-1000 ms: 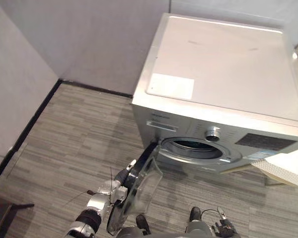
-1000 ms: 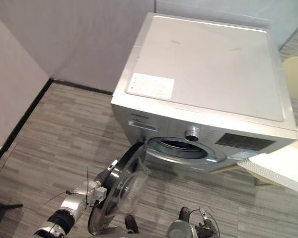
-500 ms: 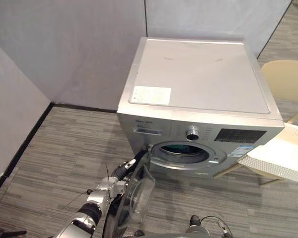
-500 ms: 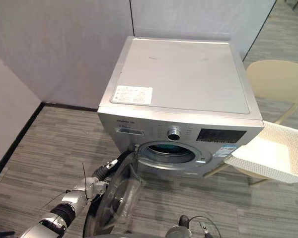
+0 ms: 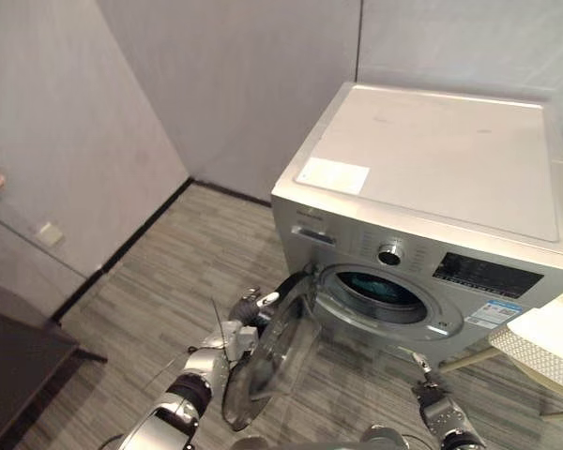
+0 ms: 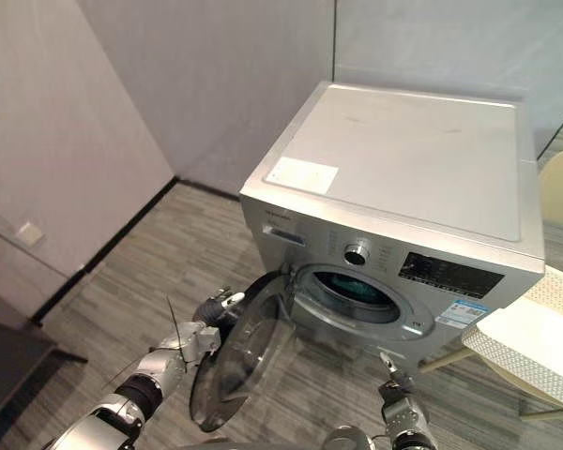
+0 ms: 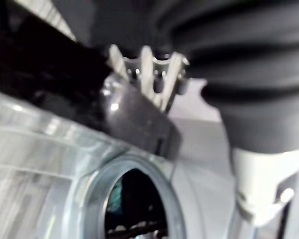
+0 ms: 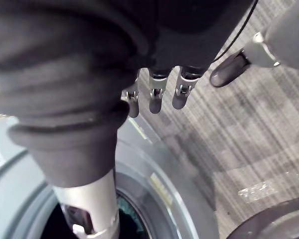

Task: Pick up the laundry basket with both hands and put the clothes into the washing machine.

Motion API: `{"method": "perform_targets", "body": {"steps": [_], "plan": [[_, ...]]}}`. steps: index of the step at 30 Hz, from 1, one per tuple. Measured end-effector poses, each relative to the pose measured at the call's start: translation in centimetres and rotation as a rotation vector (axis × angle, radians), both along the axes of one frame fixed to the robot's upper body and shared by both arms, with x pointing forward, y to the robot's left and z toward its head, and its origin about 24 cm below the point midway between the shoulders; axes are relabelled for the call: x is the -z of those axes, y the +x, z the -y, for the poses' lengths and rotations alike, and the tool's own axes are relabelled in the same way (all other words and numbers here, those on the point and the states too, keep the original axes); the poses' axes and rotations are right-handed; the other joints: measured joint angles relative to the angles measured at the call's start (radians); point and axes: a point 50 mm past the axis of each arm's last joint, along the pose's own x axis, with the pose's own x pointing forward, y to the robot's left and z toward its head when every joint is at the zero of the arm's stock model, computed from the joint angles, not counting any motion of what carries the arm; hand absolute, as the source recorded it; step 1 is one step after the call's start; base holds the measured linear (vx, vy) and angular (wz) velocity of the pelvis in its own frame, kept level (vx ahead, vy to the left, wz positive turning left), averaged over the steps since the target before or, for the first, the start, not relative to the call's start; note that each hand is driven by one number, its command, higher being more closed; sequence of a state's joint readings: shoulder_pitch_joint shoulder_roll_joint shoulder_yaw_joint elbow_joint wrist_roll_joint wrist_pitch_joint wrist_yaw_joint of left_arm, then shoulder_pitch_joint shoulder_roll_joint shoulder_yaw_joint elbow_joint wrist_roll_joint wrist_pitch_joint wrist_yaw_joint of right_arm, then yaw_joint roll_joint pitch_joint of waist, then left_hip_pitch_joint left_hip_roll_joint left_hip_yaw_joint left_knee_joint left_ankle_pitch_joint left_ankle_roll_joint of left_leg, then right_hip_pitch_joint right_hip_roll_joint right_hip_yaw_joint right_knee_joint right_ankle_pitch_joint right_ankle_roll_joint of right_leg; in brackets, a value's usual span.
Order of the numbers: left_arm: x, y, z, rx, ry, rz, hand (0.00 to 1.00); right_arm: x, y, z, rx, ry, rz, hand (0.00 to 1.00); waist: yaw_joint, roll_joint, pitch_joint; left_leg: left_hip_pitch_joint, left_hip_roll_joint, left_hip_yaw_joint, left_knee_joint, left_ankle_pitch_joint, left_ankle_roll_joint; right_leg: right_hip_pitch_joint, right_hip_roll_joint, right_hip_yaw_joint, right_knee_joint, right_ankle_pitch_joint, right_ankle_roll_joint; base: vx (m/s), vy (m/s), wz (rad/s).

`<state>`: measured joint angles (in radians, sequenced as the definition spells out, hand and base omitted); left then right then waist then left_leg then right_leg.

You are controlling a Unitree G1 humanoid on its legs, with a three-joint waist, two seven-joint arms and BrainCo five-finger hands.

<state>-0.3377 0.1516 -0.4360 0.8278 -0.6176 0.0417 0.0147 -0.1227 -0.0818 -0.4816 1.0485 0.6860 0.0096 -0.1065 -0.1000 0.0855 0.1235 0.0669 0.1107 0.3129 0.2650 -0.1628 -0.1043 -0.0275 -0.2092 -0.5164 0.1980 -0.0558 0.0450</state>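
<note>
The white perforated laundry basket (image 5: 535, 356) sits at the far right of my view, off the floor, just right of the washing machine (image 5: 441, 159) and near its front corner. Neither hand is on it, and I cannot make out what lies in it. The machine stands against the grey wall (image 5: 253, 84). Its round door (image 5: 274, 354) is swung wide open to the left, and the drum opening (image 5: 380, 291) is dark with a bit of blue-green showing inside.

My left hand (image 5: 244, 314) is at the door's outer edge, up against its dark rim. Whether it is closed on the rim or only laid against it, I cannot tell from the left wrist view.

My right hand (image 5: 439, 405) hangs low and near, in front of the machine to the right of the opening, well clear of the basket. Its fingers (image 8: 156, 99) are loose and apart, holding nothing. Striped grey carpet floor (image 5: 178, 281) lies beneath it all.
</note>
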Motion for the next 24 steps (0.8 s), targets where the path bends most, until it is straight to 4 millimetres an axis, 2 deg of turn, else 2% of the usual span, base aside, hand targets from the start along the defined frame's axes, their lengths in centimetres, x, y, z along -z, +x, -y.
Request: {"method": "perform_targets", "body": {"steps": [2,3,5,7,8,9,10,11,12,13,14,15,16,18,19,20,21,24], "plan": [[-0.2,0.0,2.0,0.018,-0.046,0.005,0.0,0.8,-1.1,-1.2,0.059,0.063,-0.025,0.0,-0.009,-0.019,0.008,0.051,-0.017,-0.011,-0.17,0.001,0.001,-0.032,-0.004,-0.026,0.041,0.0,0.0,-0.1,0.117,0.4],[-0.2,-0.1,2.4,0.027,-0.053,0.0,0.0,1.0,-1.3,-1.6,0.073,0.081,-0.027,0.0,-0.011,-0.028,0.011,0.059,-0.024,-0.013,-0.19,0.001,0.001,-0.036,-0.01,-0.027,0.053,0.0,0.0,-0.14,0.13,0.1],[0.6,-1.3,3.8,0.087,-0.067,-0.046,0.0,1.5,-2.3,-2.7,0.097,0.124,-0.044,0.0,-0.011,-0.072,0.019,0.079,-0.063,0.004,-0.215,0.013,0.019,-0.069,-0.042,0.014,0.106,-0.002,0.003,-0.17,0.113,-0.2],[1.3,-1.9,4.0,0.091,-0.058,-0.083,0.0,2.0,-3.6,-3.0,0.1,0.129,-0.075,0.0,-0.008,-0.095,0.026,0.082,-0.091,0.035,-0.215,0.018,0.028,-0.093,-0.065,0.059,0.122,-0.002,0.003,-0.17,0.093,-0.42],[1.6,-2.2,4.1,0.096,-0.042,-0.096,0.0,2.2,-4.5,-2.9,0.102,0.125,-0.099,0.0,-0.005,-0.102,0.027,0.077,-0.104,0.056,-0.211,0.021,0.045,-0.113,-0.074,0.078,0.128,0.01,0.015,-0.16,0.078,-0.47],[1.8,-2.3,3.9,0.094,-0.033,-0.103,0.0,2.3,-5.0,-2.8,0.105,0.123,-0.109,0.0,-0.006,-0.103,0.028,0.074,-0.106,0.065,-0.208,0.02,0.057,-0.122,-0.075,0.082,0.129,0.018,0.012,-0.15,0.06,-0.49],[2.1,-2.4,3.6,0.078,-0.025,-0.118,0.0,2.5,-5.8,-2.7,0.109,0.12,-0.129,0.0,-0.007,-0.104,0.029,0.067,-0.109,0.089,-0.207,0.024,0.082,-0.136,-0.071,0.092,0.121,0.045,0.01,-0.14,0.036,-0.5],[2.3,-2.5,3.3,0.066,-0.02,-0.126,0.0,2.5,-6.0,-2.7,0.103,0.116,-0.135,0.0,-0.007,-0.103,0.03,0.066,-0.101,0.11,-0.209,0.026,0.091,-0.135,-0.056,0.106,0.084,0.071,0.009,-0.2,0.024,-0.55],[2.3,-2.4,3.1,0.056,-0.019,-0.127,0.0,2.6,-6.3,-2.7,0.103,0.114,-0.144,0.0,-0.008,-0.098,0.032,0.06,-0.09,0.132,-0.215,0.022,0.114,-0.135,-0.051,0.104,0.086,0.065,-0.006,-0.19,0.001,-0.42],[2.2,-2.2,2.7,0.032,-0.028,-0.126,0.0,2.7,-6.8,-2.7,0.098,0.114,-0.159,0.0,-0.011,-0.109,0.041,0.056,-0.087,0.149,-0.216,0.025,0.123,-0.154,-0.079,0.079,0.199,0.003,-0.049,-0.18,-0.033,-0.22],[2.2,-2.2,2.7,0.03,-0.027,-0.127,0.0,2.8,-7.1,-2.7,0.099,0.113,-0.168,0.0,-0.018,-0.109,0.044,0.056,-0.079,0.151,-0.212,0.026,0.123,-0.154,-0.087,0.074,0.245,-0.015,-0.061,-0.1,-0.068,-0.18],[2.4,-2.5,2.5,0.024,-0.023,-0.134,0.0,2.9,-7.6,-2.6,0.087,0.106,-0.183,0.0,-0.019,-0.107,0.043,0.052,-0.059,0.157,-0.205,0.032,0.113,-0.135,-0.089,0.08,0.287,-0.043,-0.062,-0.05,-0.084,-0.17],[2.5,-2.5,2.5,0.022,-0.019,-0.138,0.0,2.9,-7.7,-2.6,0.085,0.106,-0.187,0.0,-0.02,-0.109,0.042,0.048,-0.054,0.158,-0.201,0.036,0.107,-0.124,-0.088,0.086,0.277,-0.045,-0.056,-0.03,-0.114,-0.3],[2.8,-2.6,2.0,-0.002,-0.002,-0.15,0.0,3.0,-8.2,-2.8,0.075,0.112,-0.201,0.0,-0.02,-0.13,0.03,0.027,-0.051,0.181,-0.197,0.048,0.087,-0.078,-0.064,0.129,0.136,-0.058,0.021,-0.06,-0.19,-0.46],[3.0,-2.5,1.5,-0.044,0.001,-0.17,0.0,2.8,-7.4,-2.7,0.063,0.107,-0.18,0.0,-0.022,-0.111,0.027,0.004,-0.02,0.211,-0.207,0.069,0.056,-0.062,0.002,0.142,-0.005,-0.009,0.034,-0.07,-0.237,-0.65],[3.1,-2.4,1.3,-0.051,0.007,-0.178,0.0,2.8,-7.4,-2.6,0.061,0.106,-0.173,0.0,-0.022,-0.104,0.02,-0.006,-0.009,0.219,-0.216,0.079,0.041,-0.053,0.03,0.159,-0.061,0.017,0.024,-0.07,-0.296,-0.94],[3.1,-2.2,0.7,-0.092,0.0,-0.185,0.0,2.8,-7.2,-2.7,0.056,0.108,-0.165,0.0,-0.022,-0.098,0.019,-0.009,0.014,0.248,-0.234,0.094,0.033,-0.045,0.081,0.186,-0.145,0.063,0.006,-0.06,-0.231,-0.93],[2.4,-0.6,-0.7,-0.207,-0.027,-0.179,0.0,2.8,-7.7,-2.4,0.075,0.102,-0.164,0.0,-0.035,-0.11,0.02,0.006,0.05,0.329,-0.259,0.114,0.003,-0.056,0.153,0.258,-0.22,0.105,-0.03,-0.05,-0.209,-0.85]]}}
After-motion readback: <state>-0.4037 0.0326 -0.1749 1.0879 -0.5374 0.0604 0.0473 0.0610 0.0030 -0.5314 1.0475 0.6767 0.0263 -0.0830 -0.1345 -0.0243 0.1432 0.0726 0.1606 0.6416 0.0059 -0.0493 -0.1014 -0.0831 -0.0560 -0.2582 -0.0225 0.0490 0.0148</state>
